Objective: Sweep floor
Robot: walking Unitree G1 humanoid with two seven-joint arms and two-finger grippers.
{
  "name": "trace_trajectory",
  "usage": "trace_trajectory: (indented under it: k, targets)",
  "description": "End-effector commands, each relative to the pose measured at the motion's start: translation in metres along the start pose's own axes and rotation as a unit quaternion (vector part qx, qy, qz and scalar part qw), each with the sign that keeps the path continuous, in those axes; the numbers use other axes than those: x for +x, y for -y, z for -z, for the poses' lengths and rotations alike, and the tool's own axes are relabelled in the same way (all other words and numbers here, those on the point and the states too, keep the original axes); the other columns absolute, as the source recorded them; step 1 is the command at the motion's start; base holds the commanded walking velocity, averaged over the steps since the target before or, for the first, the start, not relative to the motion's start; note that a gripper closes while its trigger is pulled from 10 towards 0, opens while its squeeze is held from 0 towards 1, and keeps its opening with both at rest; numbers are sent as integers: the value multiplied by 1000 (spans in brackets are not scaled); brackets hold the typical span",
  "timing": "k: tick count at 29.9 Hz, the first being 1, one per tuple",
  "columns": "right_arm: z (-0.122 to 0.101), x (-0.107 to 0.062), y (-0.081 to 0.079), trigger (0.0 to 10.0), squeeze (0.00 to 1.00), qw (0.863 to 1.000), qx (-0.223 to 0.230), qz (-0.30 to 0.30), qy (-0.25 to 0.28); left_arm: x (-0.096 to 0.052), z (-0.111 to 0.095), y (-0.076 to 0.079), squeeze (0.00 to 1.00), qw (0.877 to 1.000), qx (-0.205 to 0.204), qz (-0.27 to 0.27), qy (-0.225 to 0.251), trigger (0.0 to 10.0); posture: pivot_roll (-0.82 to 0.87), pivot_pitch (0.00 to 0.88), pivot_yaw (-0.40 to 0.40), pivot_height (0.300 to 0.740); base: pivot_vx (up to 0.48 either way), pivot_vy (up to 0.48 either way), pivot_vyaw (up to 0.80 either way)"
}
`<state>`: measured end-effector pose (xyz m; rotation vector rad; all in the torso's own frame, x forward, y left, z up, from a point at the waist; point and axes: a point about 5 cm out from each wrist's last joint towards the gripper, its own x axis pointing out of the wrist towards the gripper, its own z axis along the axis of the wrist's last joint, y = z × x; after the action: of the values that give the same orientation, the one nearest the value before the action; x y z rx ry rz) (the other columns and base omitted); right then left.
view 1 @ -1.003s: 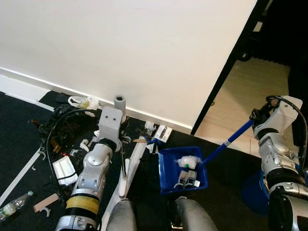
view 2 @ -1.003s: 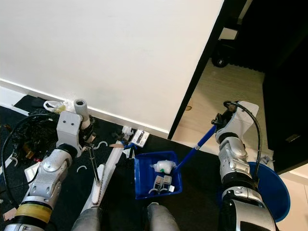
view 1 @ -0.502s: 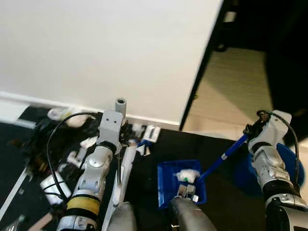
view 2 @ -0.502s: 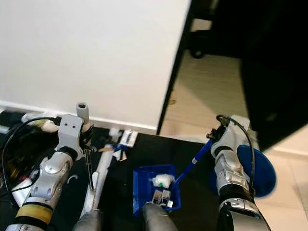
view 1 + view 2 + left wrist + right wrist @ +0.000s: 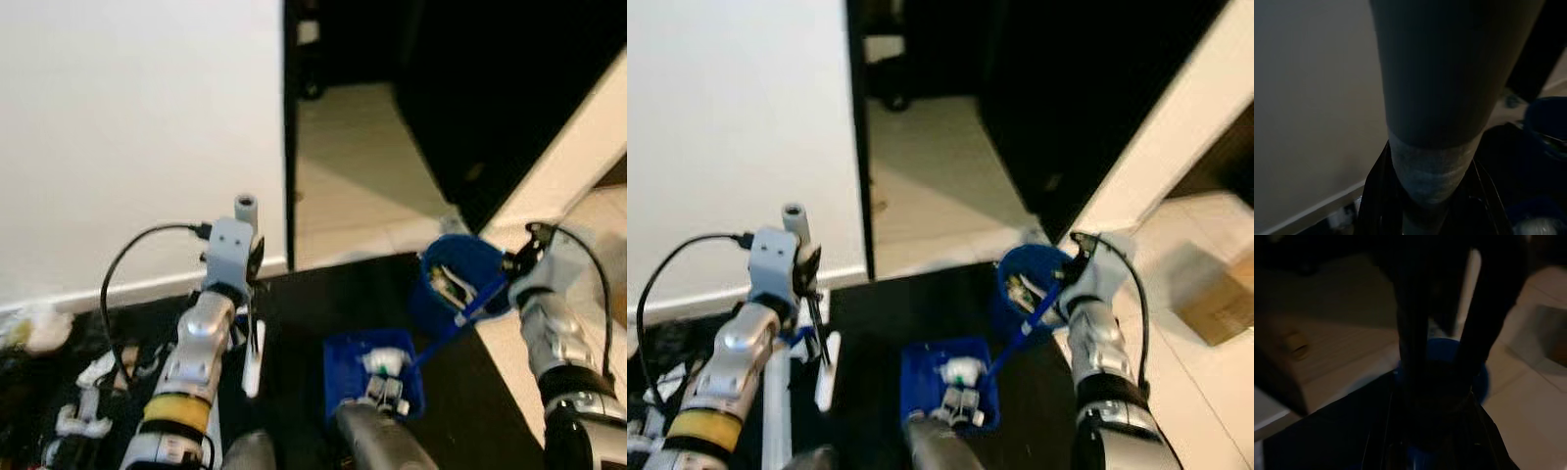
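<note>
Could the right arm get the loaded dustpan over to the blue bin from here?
Probably yes: the right gripper holds the handle beside the blue bin, with bare dark mat between it and the dustpan.

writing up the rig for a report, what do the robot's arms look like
Both are silver, segmented metal. The left arm has a yellow band near its base, a grey boxy wrist block, and a looping black cable. The right arm has a pale wrist housing with a black cable arching over it.

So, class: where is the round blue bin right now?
In the left eye view, the round blue bin sits on the robot's right at the dark mat's far edge, just beyond the blue dustpan, near the right end effector.
</note>
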<state>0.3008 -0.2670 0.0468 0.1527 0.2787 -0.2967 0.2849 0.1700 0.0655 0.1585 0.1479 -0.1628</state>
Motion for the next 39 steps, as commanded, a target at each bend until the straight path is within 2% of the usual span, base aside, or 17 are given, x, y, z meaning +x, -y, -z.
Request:
trace_trajectory:
  k: [1,5,6,13,14,17,20,22,24,25,26,29,30,31,32,35,39]
  targets:
    - [-20,6,-7,10000,0,999,0,-16,27,0,-2,-1,0,999,-24,-20,8,10000,43,36,-70,740,0,0,0]
    - [-31,9,-14,10000,0,999,5,-34,42,0,-2,-3,0,999,-38,-37,6,10000,42,38,-75,740,0,0,0]
    - [-43,11,-20,10000,0,997,14,-47,55,0,-2,-4,0,998,-47,-47,6,10000,40,37,-75,740,0,-244,0]
    - [-69,16,-29,10000,0,994,23,-70,80,1,-2,-5,0,997,-53,-61,5,10000,35,32,-75,740,0,-262,0]
    - [-91,21,-32,10000,0,992,35,-80,95,2,-1,-6,0,996,-52,-68,3,10000,32,27,-76,740,0,-281,0]
    - [-105,23,-33,10000,0,990,44,-81,105,3,-1,-6,0,996,-52,-71,3,10000,30,26,-77,740,0,-282,0]
    - [-130,26,-35,10000,0,985,67,-86,133,4,-2,-6,0,996,-52,-74,2,10000,28,25,-73,740,0,-289,0]
    - [-134,26,-36,10000,0,984,71,-88,137,4,-2,-6,0,996,-52,-75,1,10000,28,25,-73,740,0,-289,0]
    - [-153,29,-41,10000,0,979,91,-101,149,5,-2,-6,0,996,-52,-75,1,10000,24,25,-69,740,0,-287,0]
    - [-153,29,-41,10000,0,979,91,-101,149,5,-2,-6,0,996,-52,-75,1,10000,24,25,-69,740,0,-289,0]
    - [-178,30,-47,10000,0,972,118,-117,169,5,-1,-6,0,996,-51,-74,-1,10000,21,26,-67,740,0,-289,0]
    - [-189,30,-49,10000,0,968,126,-124,180,5,-1,-5,0,996,-51,-74,-1,10000,22,25,-68,740,0,-289,0]
    - [-206,28,-51,10000,0,962,131,-131,200,5,-1,-5,0,996,-50,-74,-1,10000,22,26,-71,740,0,-285,0]
    - [-227,26,-52,10000,0,955,139,-135,223,6,-1,-5,0,996,-51,-75,-1,10000,22,25,-76,740,0,-292,0]
    - [-227,26,-52,10000,0,955,139,-135,223,6,-1,-5,0,996,-51,-75,-1,10000,22,25,-76,740,0,-292,0]
    - [-271,17,-45,10000,0,943,145,-127,271,6,-1,-6,0,995,-57,-79,0,10000,22,24,-81,740,0,-426,0]
    - [-284,14,-40,10000,0,944,132,-117,280,6,-1,-6,0,995,-62,-82,0,10000,22,22,-89,740,0,-480,0]
